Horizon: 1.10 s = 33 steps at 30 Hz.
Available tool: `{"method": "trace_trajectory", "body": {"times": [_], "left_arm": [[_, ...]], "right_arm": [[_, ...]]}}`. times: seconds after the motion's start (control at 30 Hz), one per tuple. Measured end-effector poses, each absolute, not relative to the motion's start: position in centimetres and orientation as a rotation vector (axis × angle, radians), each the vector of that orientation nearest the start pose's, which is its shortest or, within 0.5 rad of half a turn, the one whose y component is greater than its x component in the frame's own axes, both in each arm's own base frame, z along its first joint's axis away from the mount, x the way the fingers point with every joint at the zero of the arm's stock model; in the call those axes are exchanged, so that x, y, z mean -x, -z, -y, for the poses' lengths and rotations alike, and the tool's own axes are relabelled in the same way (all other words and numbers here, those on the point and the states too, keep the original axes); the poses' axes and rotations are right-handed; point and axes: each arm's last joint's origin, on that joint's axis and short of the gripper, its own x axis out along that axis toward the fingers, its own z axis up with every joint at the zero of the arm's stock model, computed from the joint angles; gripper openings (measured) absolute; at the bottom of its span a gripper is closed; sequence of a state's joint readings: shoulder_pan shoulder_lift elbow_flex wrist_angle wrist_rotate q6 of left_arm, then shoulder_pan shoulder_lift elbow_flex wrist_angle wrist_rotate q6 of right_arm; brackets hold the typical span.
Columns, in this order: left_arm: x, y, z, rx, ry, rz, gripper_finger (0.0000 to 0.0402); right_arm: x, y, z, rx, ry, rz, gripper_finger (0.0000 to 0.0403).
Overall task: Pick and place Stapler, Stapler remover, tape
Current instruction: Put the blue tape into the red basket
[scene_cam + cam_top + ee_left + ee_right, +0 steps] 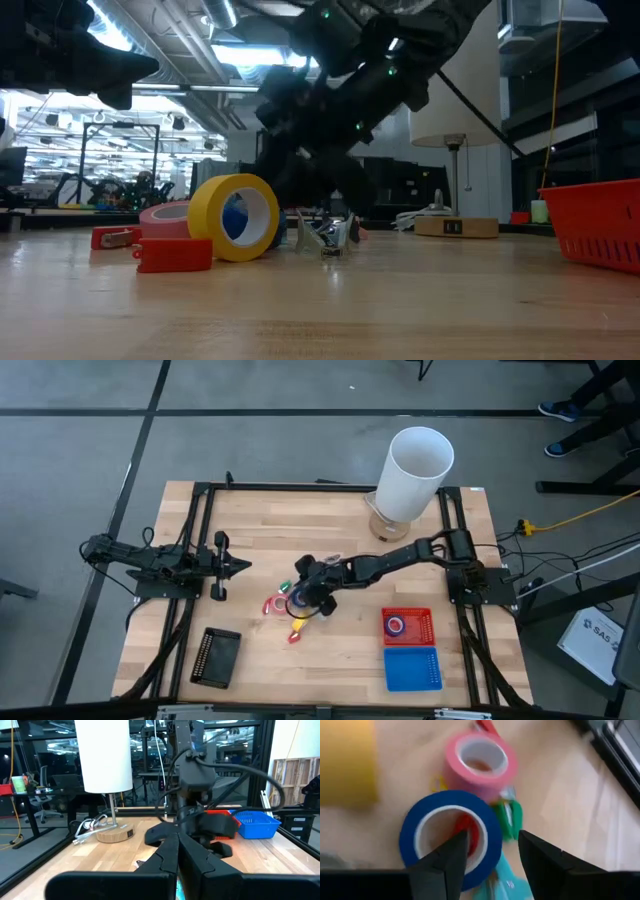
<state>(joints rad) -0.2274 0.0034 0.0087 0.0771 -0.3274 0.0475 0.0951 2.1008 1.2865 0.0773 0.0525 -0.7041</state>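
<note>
Three tape rolls sit mid-table. The blue roll [427,820] lies tilted, the pink roll [480,760] lies flat beside it, and the yellow roll [235,215] stands on its edge. A green-handled stapler remover [510,817] lies against the blue roll. A small red stapler [175,255] lies in front of the yellow roll. My right gripper [492,837] is open over the blue roll, one finger in its hole and one outside its wall. My left gripper [177,845] is shut and waits at the table's left side. My right gripper straddles the blue roll's wall [487,845], slanting down from the table's right. The outer finger [545,860] stands clear of the wall. Whether the inner finger [450,857] touches the wall, I cannot tell. The roll lies tilted on the table.
A red basket [407,625] and a blue basket [412,668] stand near the front right. A tall white cylinder on a wooden base [415,470] stands at the far right. A flat black object [218,657] lies at the front left.
</note>
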Motion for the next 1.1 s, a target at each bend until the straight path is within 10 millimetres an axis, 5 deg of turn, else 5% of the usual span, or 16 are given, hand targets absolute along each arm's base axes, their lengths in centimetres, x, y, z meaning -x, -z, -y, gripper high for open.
{"method": "trace_trajectory", "body": {"times": [0.17,0.4,0.6,0.9,1.1], "left_arm": [[-9.5,-17.4,1.2,-0.025,-0.102,0.077,0.0004],[-9.5,-17.3,1.2,-0.025,-0.102,0.077,0.0004],[-9.5,-17.4,1.2,-0.025,-0.102,0.077,0.0004],[-9.5,-17.4,1.2,-0.025,-0.102,0.077,0.0004],[-9.5,-17.3,1.3,-0.025,-0.1,0.075,0.0004]], "right_arm": [[-43.5,-12.9,-3.9,0.702,-0.281,-0.7,0.0144],[-43.4,-12.9,-3.9,0.7,-0.288,-0.722,0.0023],[-43.9,-14.5,-3.4,0.629,-0.29,-0.858,0.0034],[-43.4,-23.3,-2.1,0.452,-0.292,-0.997,0.0],[-41.4,-29.2,-2.1,0.367,-0.234,-0.921,0.0001]]}}
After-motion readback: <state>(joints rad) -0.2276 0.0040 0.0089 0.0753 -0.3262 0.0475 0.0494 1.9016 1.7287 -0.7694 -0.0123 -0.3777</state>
